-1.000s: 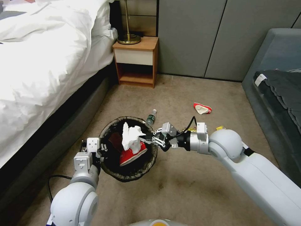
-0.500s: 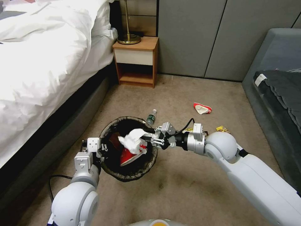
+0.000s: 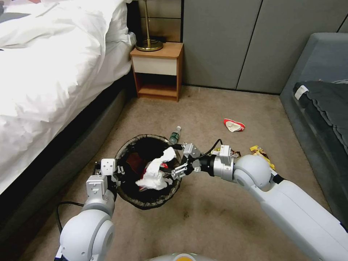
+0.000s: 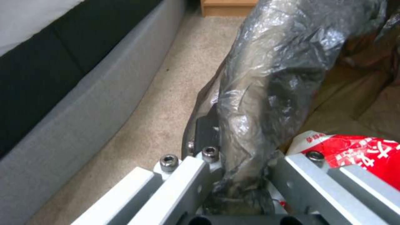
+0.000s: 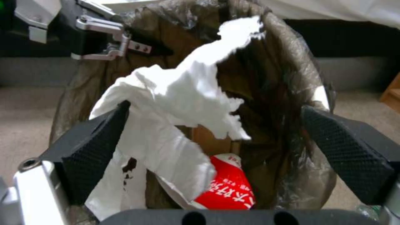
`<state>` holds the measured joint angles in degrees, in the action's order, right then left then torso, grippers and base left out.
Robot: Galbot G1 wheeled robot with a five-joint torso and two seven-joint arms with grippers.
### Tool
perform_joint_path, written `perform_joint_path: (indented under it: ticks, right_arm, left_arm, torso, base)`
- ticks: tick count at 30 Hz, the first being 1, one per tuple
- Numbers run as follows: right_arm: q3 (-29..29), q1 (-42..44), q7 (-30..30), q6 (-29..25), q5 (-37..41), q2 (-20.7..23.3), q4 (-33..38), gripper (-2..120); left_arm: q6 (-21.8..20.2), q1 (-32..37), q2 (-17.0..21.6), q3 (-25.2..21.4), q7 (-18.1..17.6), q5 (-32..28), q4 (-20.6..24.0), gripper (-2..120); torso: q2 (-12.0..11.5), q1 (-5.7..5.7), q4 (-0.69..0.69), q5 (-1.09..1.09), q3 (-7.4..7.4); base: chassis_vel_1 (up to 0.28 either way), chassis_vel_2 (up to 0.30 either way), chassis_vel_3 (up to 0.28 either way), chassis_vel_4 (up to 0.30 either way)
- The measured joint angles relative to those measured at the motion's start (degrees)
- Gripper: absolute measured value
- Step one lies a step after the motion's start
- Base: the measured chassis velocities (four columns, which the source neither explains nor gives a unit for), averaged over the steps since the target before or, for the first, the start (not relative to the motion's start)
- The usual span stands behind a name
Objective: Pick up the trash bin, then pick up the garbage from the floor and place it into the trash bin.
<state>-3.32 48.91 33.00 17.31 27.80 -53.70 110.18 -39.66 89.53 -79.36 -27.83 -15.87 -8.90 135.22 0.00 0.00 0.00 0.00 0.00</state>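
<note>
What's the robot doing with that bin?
It's tidying up. The left end effector grips the bin by its rim. The right end effector is open over the bin, with a white tissue dropping in on top of a red cup. A bottle, another cup and a yellow wrapper lie on the carpet.

So the right claw [image 5: 217, 147] has its two black textured pads [image 5: 98, 150] spread wide apart, right over the mouth of the trash bin [image 5: 287, 103]. White tissue [image 5: 183, 103] hangs loose between them, brushing one pad and well clear of the other. Below it, down in the dark bag, sits a red-and-white cup [image 5: 227, 190]. The left claw [image 5: 104, 47] grips the bin's left rim.
</note>
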Motion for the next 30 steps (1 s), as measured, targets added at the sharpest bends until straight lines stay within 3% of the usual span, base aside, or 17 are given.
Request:
perform_joint_path:
  ticks: [8, 16, 23, 25, 30]
  right_arm:
    - [-1.82, -1.64, -2.07, 1.21, -0.08, 0.02, -0.07, 100]
    - [-10.43, -11.68, -14.31, 12.04, 4.0, -1.38, -3.26, 100]
    - [-14.97, -16.57, -20.86, 18.51, 8.79, -4.22, -6.11, 100]
    - [-17.18, -18.51, -28.03, 24.18, 12.71, -5.69, -7.2, 100]
    - [-18.52, -19.71, -31.62, 25.35, 12.9, -6.22, -8.47, 100]
  left_arm:
    - [0.02, 0.02, -0.02, 0.22, 0.0, 0.03, 0.02, 0]
    - [0.16, 0.18, -0.15, 0.17, 0.31, 0.21, 0.12, 0]
    - [0.41, 0.31, -0.3, -0.19, 0.28, 0.19, 0.18, 0]
    - [0.48, 0.24, -0.44, -0.19, 0.22, 0.22, 0.18, 0]
    - [0.5, 0.19, -0.48, -0.21, 0.21, 0.25, 0.15, 0]
  torso:
    - [0.0, 0.0, 0.0, -0.01, 0.0]
    - [0.0, 0.0, 0.0, -0.01, 0.0]
    - [0.0, 0.0, 0.01, 0.0, 0.0]
    - [0.0, 0.0, 0.01, -0.01, 0.0]
    - [0.0, 0.0, 0.01, -0.01, 0.0]
  base:
    - [0.0, 0.0, 0.0, 0.0]
    - [0.0, 0.0, 0.0, 0.0]
    - [0.0, 0.0, 0.0, 0.0]
    - [0.0, 0.0, 0.0, 0.0]
    - [0.0, 0.0, 0.0, 0.0]
